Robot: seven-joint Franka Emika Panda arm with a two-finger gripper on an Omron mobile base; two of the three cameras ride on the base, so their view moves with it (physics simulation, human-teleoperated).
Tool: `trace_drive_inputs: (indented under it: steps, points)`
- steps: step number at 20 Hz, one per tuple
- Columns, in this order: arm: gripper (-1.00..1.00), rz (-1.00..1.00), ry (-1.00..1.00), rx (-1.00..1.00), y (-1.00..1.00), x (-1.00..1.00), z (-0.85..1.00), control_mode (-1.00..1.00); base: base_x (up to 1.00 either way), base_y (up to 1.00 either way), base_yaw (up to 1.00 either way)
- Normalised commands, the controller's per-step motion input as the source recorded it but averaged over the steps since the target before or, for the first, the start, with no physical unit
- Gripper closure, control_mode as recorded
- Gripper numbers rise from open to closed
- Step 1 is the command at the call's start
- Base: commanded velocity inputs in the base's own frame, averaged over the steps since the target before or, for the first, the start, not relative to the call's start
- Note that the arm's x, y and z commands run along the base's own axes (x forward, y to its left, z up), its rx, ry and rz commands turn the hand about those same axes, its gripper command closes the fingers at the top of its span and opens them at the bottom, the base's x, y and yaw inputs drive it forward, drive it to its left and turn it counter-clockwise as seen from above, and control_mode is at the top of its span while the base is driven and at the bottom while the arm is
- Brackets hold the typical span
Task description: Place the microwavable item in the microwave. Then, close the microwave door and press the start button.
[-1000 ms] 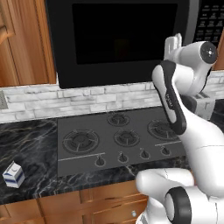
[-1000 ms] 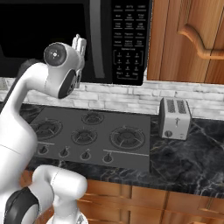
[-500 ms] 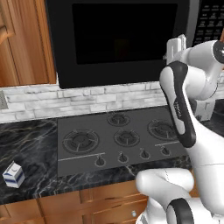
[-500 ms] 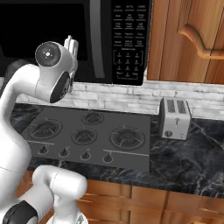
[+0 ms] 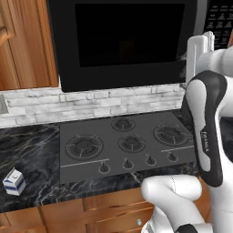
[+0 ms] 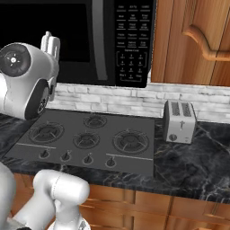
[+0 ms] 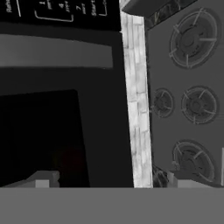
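The black microwave (image 5: pixel 127 41) hangs above the stove with its door (image 6: pixel 45 27) closed flat. Its long grey handle (image 6: pixel 99 40) runs beside the keypad panel (image 6: pixel 132 40). In the hand view, which is rolled sideways, the handle (image 7: pixel 52 50) lies above the dark glass window (image 7: pixel 39 131), with the keypad (image 7: pixel 57 11) at the top. My gripper (image 7: pixel 111 181) is open with nothing between its fingertips (image 7: pixel 41 179). It hovers a short way in front of the door, by its handle side (image 5: pixel 200 48) (image 6: pixel 50 45). The yellow cup is hidden.
A gas stove (image 5: pixel 125 141) with several burners sits in the black marble counter (image 6: pixel 193 166) below. A white-and-blue milk carton (image 5: pixel 13 181) lies at the counter's left front. A silver toaster (image 6: pixel 179 121) stands right of the stove. Wooden cabinets (image 6: pixel 193 40) flank the microwave.
The arm has drawn its hand back from the microwave door, toward the base. The door stays closed and the other things have not moved.
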Motion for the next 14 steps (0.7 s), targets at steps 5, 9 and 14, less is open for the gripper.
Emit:
trace_drive_inputs:
  steps: [5,9,14]
  points:
    - [-1.00,0.00,0.01,0.07,-0.14,-1.00,0.24,-1.00,0.00,0.00,0.00]
    - [-1.00,0.00,0.02,0.04,-0.58,-0.99,0.00,-1.00,0.00,0.00,0.00]
    - [-1.00,0.01,0.00,0.07,-0.85,-0.49,-0.26,-1.00,0.00,0.00,0.00]
